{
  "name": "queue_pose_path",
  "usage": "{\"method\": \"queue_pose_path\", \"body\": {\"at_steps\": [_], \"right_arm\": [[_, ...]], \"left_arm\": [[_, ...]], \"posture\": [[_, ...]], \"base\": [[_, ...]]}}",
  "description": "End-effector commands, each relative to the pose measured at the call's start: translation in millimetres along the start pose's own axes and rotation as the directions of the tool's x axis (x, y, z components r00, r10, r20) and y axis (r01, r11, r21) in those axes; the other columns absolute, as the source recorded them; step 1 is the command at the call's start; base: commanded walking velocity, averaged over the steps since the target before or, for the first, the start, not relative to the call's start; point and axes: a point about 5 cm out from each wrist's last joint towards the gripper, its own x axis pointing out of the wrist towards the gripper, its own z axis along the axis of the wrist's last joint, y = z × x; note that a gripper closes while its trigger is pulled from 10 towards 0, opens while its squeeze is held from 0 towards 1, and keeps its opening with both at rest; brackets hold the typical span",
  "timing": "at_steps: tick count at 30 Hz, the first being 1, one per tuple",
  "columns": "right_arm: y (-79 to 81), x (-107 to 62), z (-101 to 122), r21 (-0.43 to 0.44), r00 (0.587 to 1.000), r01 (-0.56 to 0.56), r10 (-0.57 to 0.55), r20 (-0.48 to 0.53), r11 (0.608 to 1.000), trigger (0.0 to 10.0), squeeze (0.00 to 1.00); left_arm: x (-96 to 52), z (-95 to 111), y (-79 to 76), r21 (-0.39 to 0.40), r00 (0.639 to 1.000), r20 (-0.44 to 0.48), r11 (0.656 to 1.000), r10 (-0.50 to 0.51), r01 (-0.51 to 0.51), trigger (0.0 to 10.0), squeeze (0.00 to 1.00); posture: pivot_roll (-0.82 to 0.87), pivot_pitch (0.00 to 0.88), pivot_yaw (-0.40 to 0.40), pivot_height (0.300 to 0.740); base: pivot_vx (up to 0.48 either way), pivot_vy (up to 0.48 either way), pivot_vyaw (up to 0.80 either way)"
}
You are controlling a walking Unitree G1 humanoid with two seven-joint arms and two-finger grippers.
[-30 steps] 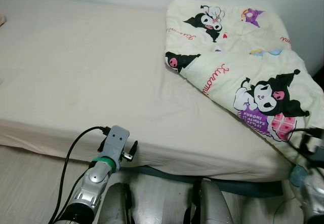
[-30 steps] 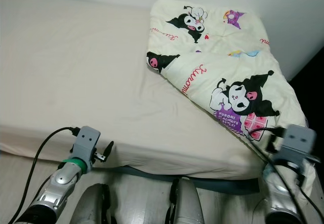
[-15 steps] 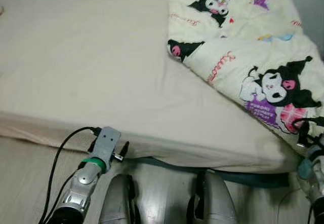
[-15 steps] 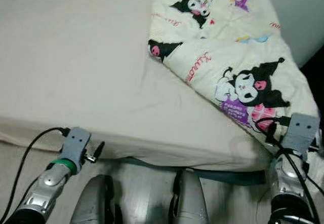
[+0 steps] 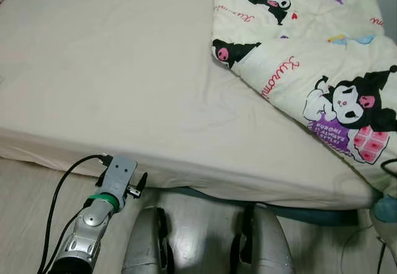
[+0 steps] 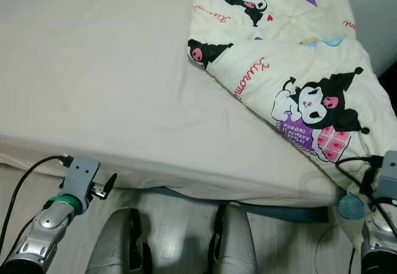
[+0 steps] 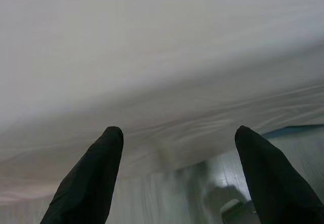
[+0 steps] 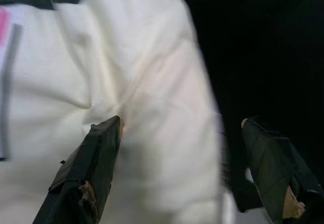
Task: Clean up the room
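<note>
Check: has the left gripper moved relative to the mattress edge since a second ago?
Yes. The left gripper has dropped lower and back, now below the mattress edge.

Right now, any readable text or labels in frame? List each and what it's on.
"Kuromi", red script, on the cartoon-print comforter on the bed's right side, near the folded edge.
"KUROMI", first line of small white text on the comforter's purple patch under the cartoon character; the lines below are too small to read.
More red script near the comforter's top and right edges: too small or cut off to read.
</note>
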Motion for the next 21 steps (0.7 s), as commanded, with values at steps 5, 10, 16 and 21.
{"method": "queue_pose_path", "body": {"at_steps": [5,10,16,21], "right_arm": [[15.6,-6.2,-24,0.251,0.982,-0.031,0.076,-0.171,0.967,10.0,0.0],[5.2,-10.1,-37,0.167,0.964,0.056,-0.01,-0.264,0.984,4.0,0.0],[-12.7,-9.0,-36,0.097,0.958,0.141,-0.11,-0.266,0.985,0.0,0.0],[-15.7,-4.9,-28,0.098,0.969,0.137,-0.113,-0.22,0.986,0.0,0.0]], "left_arm": [[-5.8,-7,1.4,0.007,0.999,-0.034,1.0,-0.01,0.011,10.0,0.0],[-9.1,-8,2.0,0.007,0.999,-0.036,1.0,-0.002,0.003,10.0,0.0],[-9.9,-9,0.9,0.005,0.999,-0.044,1.0,-0.002,0.002,10.0,0.0],[-8.2,-8,-0.3,0.004,0.999,-0.044,1.0,-0.003,0.003,10.0,0.0]], "posture": [[0.12,0.277,0.083,0.606],[0.13,0.276,0.077,0.606],[0.12,0.272,0.076,0.606],[0.11,0.264,0.074,0.606]], "base": [[0.0,0.0,0.0],[0.0,0.0,0.0],[0.0,0.0,0.0],[0.0,0.0,0.0]]}}
